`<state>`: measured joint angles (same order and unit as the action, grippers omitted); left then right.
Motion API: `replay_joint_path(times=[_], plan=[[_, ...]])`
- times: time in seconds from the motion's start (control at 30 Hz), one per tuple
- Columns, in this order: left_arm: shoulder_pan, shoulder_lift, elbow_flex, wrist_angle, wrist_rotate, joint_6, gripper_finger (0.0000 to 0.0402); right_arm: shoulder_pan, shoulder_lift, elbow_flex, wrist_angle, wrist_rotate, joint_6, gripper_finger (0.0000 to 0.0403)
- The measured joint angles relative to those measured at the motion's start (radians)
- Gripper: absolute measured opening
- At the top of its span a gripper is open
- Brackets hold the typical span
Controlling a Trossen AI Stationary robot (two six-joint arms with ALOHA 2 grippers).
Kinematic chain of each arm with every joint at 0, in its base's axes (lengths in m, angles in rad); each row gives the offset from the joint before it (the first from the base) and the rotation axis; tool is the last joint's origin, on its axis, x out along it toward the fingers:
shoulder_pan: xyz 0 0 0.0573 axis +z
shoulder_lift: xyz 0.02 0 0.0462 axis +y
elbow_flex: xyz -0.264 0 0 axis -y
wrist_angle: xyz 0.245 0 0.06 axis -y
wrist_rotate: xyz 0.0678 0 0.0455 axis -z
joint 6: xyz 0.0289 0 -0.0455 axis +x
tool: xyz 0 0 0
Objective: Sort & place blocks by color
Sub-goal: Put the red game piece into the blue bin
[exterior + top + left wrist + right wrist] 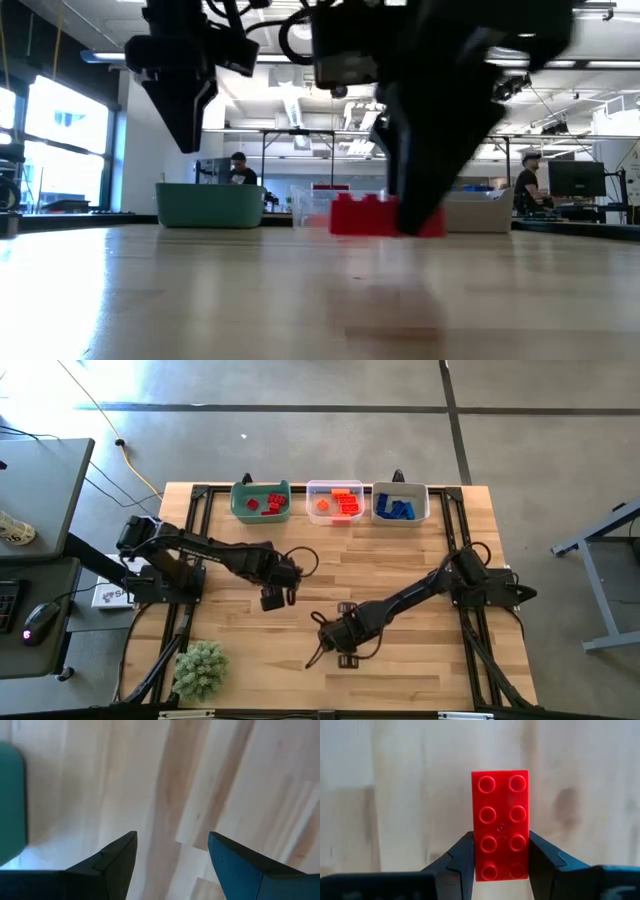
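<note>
Three bins sit in a row at the far edge of your tabletop (250, 660): a green bin (260, 501) on the left holding red blocks (272, 502), a clear bin (335, 501) in the middle with orange and red blocks (343, 503), and a grey bin (400, 503) on the right with blue blocks (397, 508). Your left gripper (172, 857) hangs over bare wood left of centre, its fingers partly open with nothing between them. Your right gripper (501, 857) is just above the tabletop near the middle front, fingers closed against the long sides of a red two-by-four block (500, 822), studs facing up. A fuzzy green ball (200, 667) rests at the near left corner.
</note>
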<state>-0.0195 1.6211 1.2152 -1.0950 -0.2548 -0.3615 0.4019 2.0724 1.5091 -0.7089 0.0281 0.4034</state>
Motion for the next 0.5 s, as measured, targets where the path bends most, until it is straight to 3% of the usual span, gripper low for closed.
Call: replay_joint_path(times=[0.23, 0.5], plan=[[0.113, 0.000, 0.000, 0.001, -0.003, 0.088, 0.0234, -0.048, -0.001, 0.055, -0.029, 0.068, -0.050, 0.0114], [0.260, 0.000, 0.000, 0.001, 0.004, 0.177, 0.0234, -0.171, -0.002, 0.076, -0.060, 0.094, -0.248, 0.0114]])
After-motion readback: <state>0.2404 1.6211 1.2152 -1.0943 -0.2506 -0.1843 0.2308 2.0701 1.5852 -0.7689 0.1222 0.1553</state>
